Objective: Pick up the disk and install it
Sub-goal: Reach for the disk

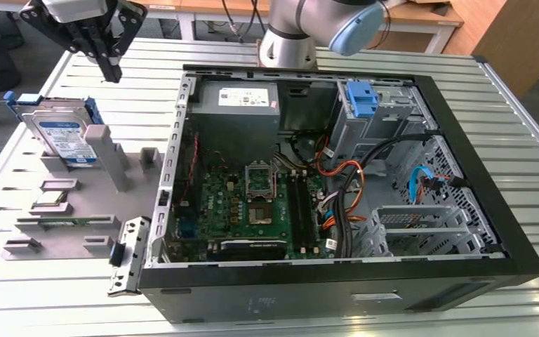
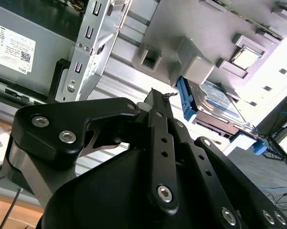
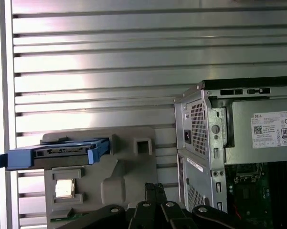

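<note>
Silver-metal with a white-and-blue label, the disk [image 1: 67, 139] stands on its edge in a slot of the grey holder [image 1: 96, 210], on the exterior view's left of the open computer case [image 1: 494, 235]. We see blue plastic rails along its sides. In the first wrist view the disk [image 3: 62, 156] shows edge-on, and in the second wrist view its label [image 2: 218, 101] faces the camera.

Our gripper [image 1: 112, 74] hangs above the slatted aluminium table [image 1: 45, 302], near the disk and apart from it. Its black fingers [image 2: 156, 109] are pressed together with nothing between them, and both wrist views show the tips meeting.

On the holder, nearer the exterior camera than the disk, lies a small square silver part [image 1: 52, 199], which looks to us like a processor chip. Inside the case, the grey power-supply box [image 1: 236, 98] sits at the far side beside a blue drive caddy [image 1: 358, 97]. The green motherboard [image 1: 250, 203] lies on the case floor, with orange and black cables [image 1: 344, 186] beside it.
</note>
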Controlling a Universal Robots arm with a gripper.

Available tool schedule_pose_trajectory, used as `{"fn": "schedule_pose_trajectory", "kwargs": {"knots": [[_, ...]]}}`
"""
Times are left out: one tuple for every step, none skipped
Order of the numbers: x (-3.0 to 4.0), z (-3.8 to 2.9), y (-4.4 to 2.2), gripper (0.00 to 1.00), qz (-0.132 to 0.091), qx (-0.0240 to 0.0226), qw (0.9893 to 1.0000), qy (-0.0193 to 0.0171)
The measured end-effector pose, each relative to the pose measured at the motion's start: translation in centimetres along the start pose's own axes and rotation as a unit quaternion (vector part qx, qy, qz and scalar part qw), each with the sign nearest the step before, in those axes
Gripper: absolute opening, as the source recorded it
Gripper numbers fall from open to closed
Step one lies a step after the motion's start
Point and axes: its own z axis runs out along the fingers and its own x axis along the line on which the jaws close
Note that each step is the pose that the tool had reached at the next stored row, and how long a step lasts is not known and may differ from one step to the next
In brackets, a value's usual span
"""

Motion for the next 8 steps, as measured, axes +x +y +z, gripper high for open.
{"fn": "schedule_pose_trajectory", "kwargs": {"knots": [[0.18,0.00,-0.01,0.11,0.000,0.0000,1.0000,0.0000],[0.37,-0.01,-0.03,0.11,0.000,0.0001,1.0000,-0.0001],[0.58,0.00,-0.04,0.11,0.000,0.0000,1.0000,-0.0001],[0.77,0.00,-0.06,0.11,0.000,0.0000,1.0000,-0.0001],[0.95,0.01,-0.07,0.11,0.000,0.0001,1.0000,-0.0001],[1.09,0.03,-0.09,0.11,0.000,0.0000,1.0000,-0.0001],[1.21,0.05,-0.09,0.11,0.000,0.0000,1.0000,-0.0002],[1.31,0.06,-0.10,0.11,0.000,0.0000,1.0000,-0.0002]]}}
